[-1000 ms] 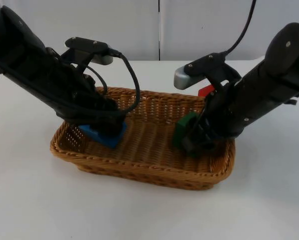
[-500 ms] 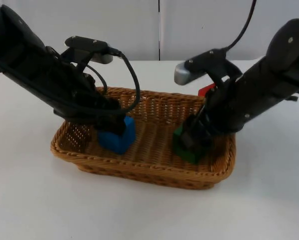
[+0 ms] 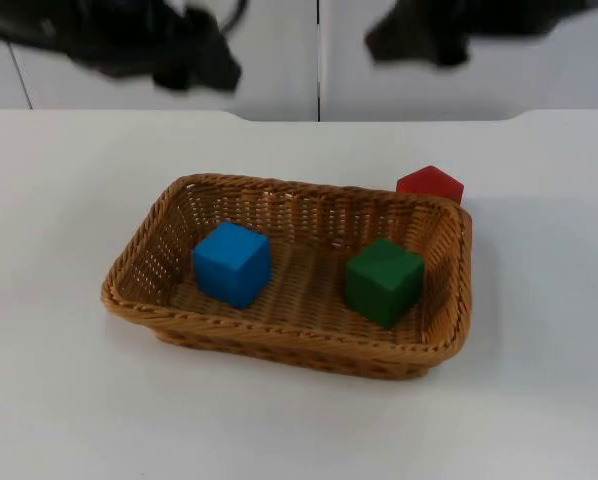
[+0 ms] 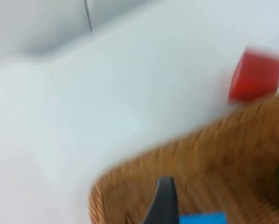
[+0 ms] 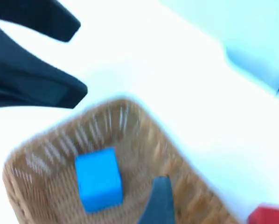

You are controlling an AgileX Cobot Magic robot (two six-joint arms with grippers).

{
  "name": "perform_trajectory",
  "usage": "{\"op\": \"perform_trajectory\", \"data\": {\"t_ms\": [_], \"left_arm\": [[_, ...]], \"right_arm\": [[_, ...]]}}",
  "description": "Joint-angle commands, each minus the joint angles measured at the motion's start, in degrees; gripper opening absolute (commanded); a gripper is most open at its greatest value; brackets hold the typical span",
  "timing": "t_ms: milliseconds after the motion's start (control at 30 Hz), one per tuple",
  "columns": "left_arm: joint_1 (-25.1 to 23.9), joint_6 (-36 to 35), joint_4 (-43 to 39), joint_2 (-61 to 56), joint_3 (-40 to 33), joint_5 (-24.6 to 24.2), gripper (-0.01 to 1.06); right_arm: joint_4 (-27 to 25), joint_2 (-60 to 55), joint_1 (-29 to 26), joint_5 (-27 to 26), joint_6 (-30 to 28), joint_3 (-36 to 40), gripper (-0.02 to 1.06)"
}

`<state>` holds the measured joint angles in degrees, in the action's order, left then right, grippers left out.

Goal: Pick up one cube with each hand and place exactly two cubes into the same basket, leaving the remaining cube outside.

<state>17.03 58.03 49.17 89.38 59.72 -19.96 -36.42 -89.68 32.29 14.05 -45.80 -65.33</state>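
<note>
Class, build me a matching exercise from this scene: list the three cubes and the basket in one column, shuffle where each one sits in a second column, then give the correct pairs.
Things
1. blue wooden cube
2. green wooden cube
3. red wooden cube
4. brown woven wicker basket

Places
A. on the table outside the basket, behind its far right corner
B. inside the basket, left half
C. on the white table, holding two cubes
D. inside the basket, right half

Pairs: 1-B, 2-D, 3-A, 4-C
</note>
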Motion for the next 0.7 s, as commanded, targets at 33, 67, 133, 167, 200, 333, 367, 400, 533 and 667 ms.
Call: {"op": "perform_trajectory", "data": {"t_ms": [33, 67, 133, 167, 200, 333, 367, 400, 533, 667], "left_arm": [[0.21, 0.01, -0.25, -5.83, -0.05, -0.52, 0.69], [0.21, 0.01, -0.25, -5.83, -0.05, -0.52, 0.69], [0.21, 0.01, -0.25, -10.38, -0.05, -0.86, 0.69], [0.21, 0.01, -0.25, -12.08, -0.05, -1.41, 0.69], [0.21, 0.01, -0.25, -12.88, -0.05, -1.65, 0.69], [0.21, -0.65, -0.25, -16.67, -0.05, -3.5, 0.69], [0.21, -1.37, -0.39, -18.32, -0.05, -4.54, 0.69], [0.21, -1.36, -0.53, -19.3, -0.05, -5.36, 0.69], [0.21, -1.66, -1.6, -21.15, -0.05, -8.05, 0.69], [0.21, -5.37, -4.61, -23.47, -0.05, -12.24, 0.69]], "right_arm": [[0.24, 5.14, 0.37, 1.7, 0.15, -0.21, 0.67], [0.24, 5.14, 0.37, 1.7, 0.15, -0.21, 0.67], [0.24, 8.14, 0.37, 2.99, 0.15, -0.21, 0.67], [0.24, 9.59, 0.37, 3.35, 0.15, -0.21, 0.67], [0.24, 10.92, 0.37, 4.06, 0.28, -0.21, 0.67], [0.24, 13.9, 0.37, 6.11, 0.39, -0.21, 0.67], [0.24, 14.77, 0.37, 6.92, 0.39, -0.21, 0.67], [0.24, 15.45, 0.37, 7.88, 0.39, -0.21, 0.67], [0.24, 17.23, 0.37, 11.45, 0.61, -0.21, 0.67], [0.55, 18.64, 0.37, 15.68, 1.9, -0.21, 0.67]]}}
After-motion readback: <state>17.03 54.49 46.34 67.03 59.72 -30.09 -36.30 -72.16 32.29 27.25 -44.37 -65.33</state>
